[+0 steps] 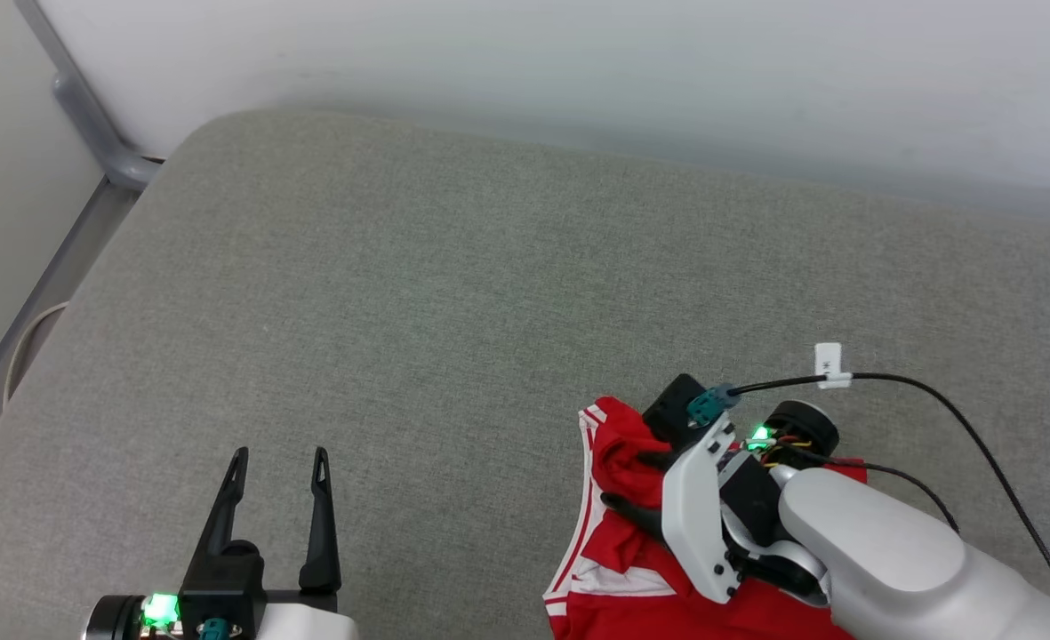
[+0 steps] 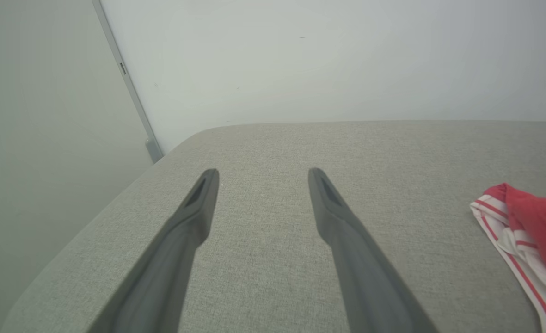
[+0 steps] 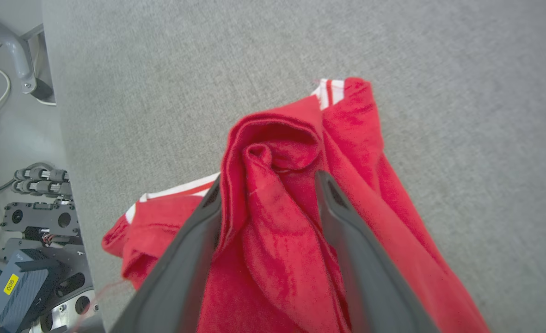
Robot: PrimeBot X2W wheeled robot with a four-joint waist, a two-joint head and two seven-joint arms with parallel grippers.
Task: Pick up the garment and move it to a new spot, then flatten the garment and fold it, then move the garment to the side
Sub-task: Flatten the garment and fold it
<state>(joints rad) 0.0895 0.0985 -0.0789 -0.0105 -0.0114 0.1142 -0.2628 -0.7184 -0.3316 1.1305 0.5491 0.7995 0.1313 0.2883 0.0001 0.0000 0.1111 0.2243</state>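
Garment (image 3: 282,138) (red, bunched) lies between the right gripper's (image 3: 269,181) parted fingers.

right hand (image 3: 268,182) parted, straddling bunched garment (image 3: 277,240)

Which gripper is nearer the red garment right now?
Right. The right gripper is at the garment, fingers straddling a fold; the left gripper hangs apart to its left over the cushion.

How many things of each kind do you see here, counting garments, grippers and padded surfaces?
Red jersey-style garment with white striped trim: 1
Dark two-fingered grippers, left gripper and right gripper: 2
Grey fabric-covered surface: 1
Total: 4
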